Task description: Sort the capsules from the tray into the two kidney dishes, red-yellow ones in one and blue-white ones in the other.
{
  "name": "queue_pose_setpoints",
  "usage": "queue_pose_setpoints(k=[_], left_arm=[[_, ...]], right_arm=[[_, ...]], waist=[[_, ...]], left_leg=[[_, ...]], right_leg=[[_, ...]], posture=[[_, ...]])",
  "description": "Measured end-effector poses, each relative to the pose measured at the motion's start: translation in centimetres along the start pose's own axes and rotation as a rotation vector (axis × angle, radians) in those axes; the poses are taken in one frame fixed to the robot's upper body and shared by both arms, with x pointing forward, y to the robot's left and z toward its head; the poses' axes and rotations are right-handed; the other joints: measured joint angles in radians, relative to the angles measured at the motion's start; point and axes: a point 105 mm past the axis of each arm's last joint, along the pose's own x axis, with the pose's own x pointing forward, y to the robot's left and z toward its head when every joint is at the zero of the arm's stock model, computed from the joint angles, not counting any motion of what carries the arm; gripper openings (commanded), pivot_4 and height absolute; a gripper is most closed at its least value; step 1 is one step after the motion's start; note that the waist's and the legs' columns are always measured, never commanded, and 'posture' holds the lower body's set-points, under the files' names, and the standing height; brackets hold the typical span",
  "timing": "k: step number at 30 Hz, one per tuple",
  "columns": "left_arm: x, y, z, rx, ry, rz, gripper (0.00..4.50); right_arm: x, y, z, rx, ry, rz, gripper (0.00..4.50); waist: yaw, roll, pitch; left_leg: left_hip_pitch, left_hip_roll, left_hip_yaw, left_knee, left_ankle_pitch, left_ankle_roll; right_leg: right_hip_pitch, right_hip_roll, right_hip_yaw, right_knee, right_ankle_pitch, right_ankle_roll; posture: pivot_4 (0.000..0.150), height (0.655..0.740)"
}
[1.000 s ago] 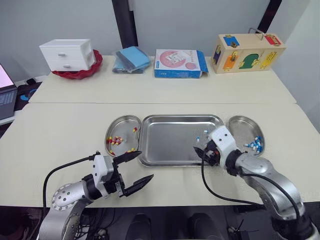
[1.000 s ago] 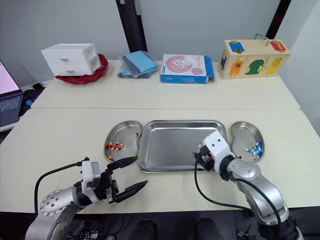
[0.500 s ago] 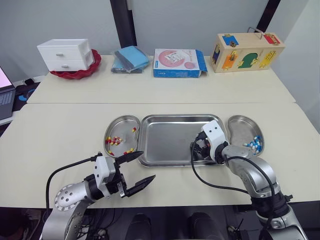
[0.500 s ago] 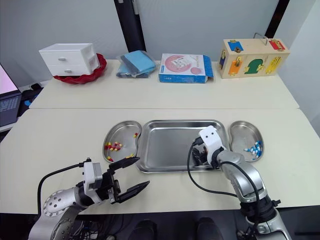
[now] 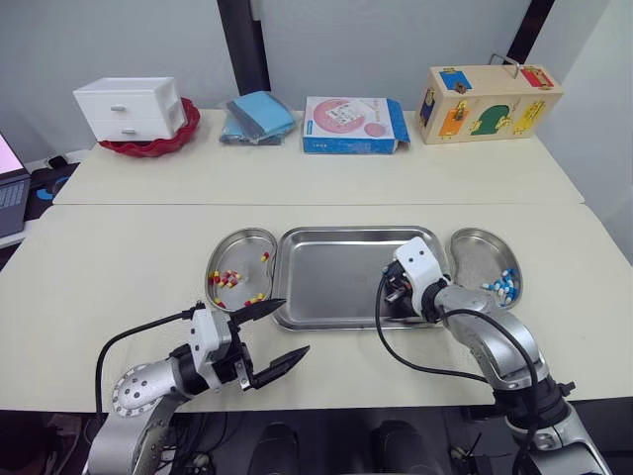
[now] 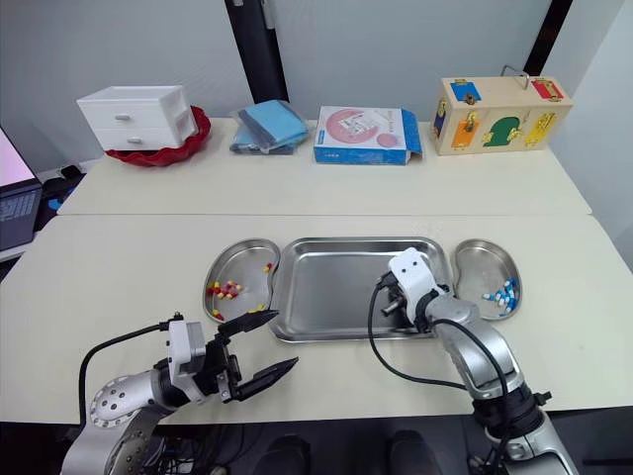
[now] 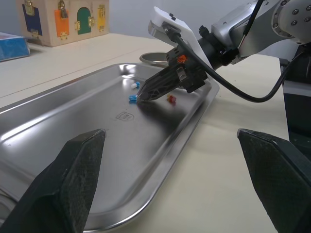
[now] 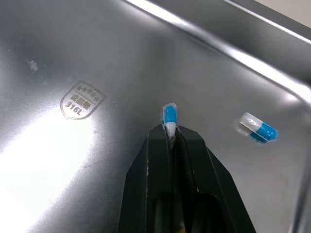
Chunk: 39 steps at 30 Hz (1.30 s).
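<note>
Plainly, the only writing we can read is the stamp (image 8: 82, 100) pressed into the floor of the tray (image 5: 331, 259): a shield with a row of stars above "316L". The right gripper (image 8: 170, 130) has its 2 black fingers pressed together on the white end of a blue-white capsule (image 8: 168, 115). The capsule's blue end pokes out past the tips, low over the tray floor, right of centre in the eye views. A second blue-white capsule (image 8: 258, 128) lies loose nearby, apart from the fingers, and 1 red-yellow capsule (image 7: 171, 99) lies on the tray just beside that gripper. The left gripper (image 5: 296, 326) hangs in the lower left of the eye views, at the near edge of the table (image 5: 119, 257), fingers spread wide and holding nothing. The left kidney dish (image 5: 240, 240) holds scattered red-yellow capsules (image 5: 229, 279) and the right kidney dish (image 5: 475, 245) a cluster of blue-white capsules (image 5: 505, 286); we cannot count either lot. Along the top, the print on the pink-and-blue box (image 5: 354, 125) is too small to read, and a laptop (image 5: 12, 178) is cut off by the left edge.
</note>
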Motion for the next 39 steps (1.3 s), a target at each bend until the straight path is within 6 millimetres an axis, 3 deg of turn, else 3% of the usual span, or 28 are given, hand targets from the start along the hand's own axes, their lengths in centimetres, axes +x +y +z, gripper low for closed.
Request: queue_pose_setpoints(k=[5, 7, 13, 19, 26, 39], left_arm=[[0.0, 0.0, -0.1, -0.006, -0.002, -0.009, 4.50], [0.0, -0.2, 0.1, -0.008, -0.013, -0.032, 4.50], [0.2, -1.2, 0.8, -0.010, -0.054, -0.182, 4.50], [0.5, -1.7, 1.3, -0.018, -0.101, -0.266, 4.50], [1.4, -1.4, 2.0, 0.014, -0.144, -0.292, 4.50], [1.6, -1.4, 2.1, 0.006, -0.167, -0.252, 4.50]], right_arm=[[-0.9, 0.1, -0.2, -0.050, -0.016, 0.018, 0.01], [-1.7, -0.1, 0.7, -0.064, -0.056, 0.020, 0.01], [-6.8, -3.9, 1.8, -0.080, -0.160, -0.071, 0.01], [-10.8, -8.3, -0.2, 0.007, -0.128, -0.239, 0.01], [-11.5, -10.5, -2.1, 0.107, -0.061, -0.346, 0.01], [-11.4, -10.9, -3.3, 0.134, -0.035, -0.379, 3.46]], waist=[[0.001, 0.001, 0.000], [0.001, 0.001, 0.001], [0.005, 0.002, 0.001], [0.003, 0.002, 0.001], [0.001, 0.003, 0.001], [0.001, 0.003, 0.002]], left_leg=[[-0.002, 0.000, 0.000, 0.000, 0.000, 0.000], [-0.002, 0.000, 0.000, 0.000, 0.000, 0.000], [-0.004, 0.000, -0.001, 0.000, 0.000, 0.000], [-0.003, 0.000, -0.001, 0.000, 0.000, 0.000], [-0.003, 0.000, -0.001, 0.000, 0.000, 0.000], [-0.004, 0.000, -0.001, 0.000, 0.000, 0.000]], right_leg=[[-0.001, 0.000, 0.000, -0.001, 0.000, 0.000], [-0.002, 0.000, 0.000, 0.000, 0.000, 0.000], [-0.001, 0.000, -0.002, -0.003, 0.000, 0.000], [-0.001, 0.000, -0.001, -0.005, 0.000, 0.000], [0.000, 0.000, -0.001, -0.005, 0.000, 0.000], [0.000, 0.000, -0.001, -0.005, 0.000, 0.001]], posture=[[0.150, 0.7078], [0.150, 0.7078], [0.150, 0.7078], [0.150, 0.7078], [0.150, 0.7078], [0.150, 0.7078]])
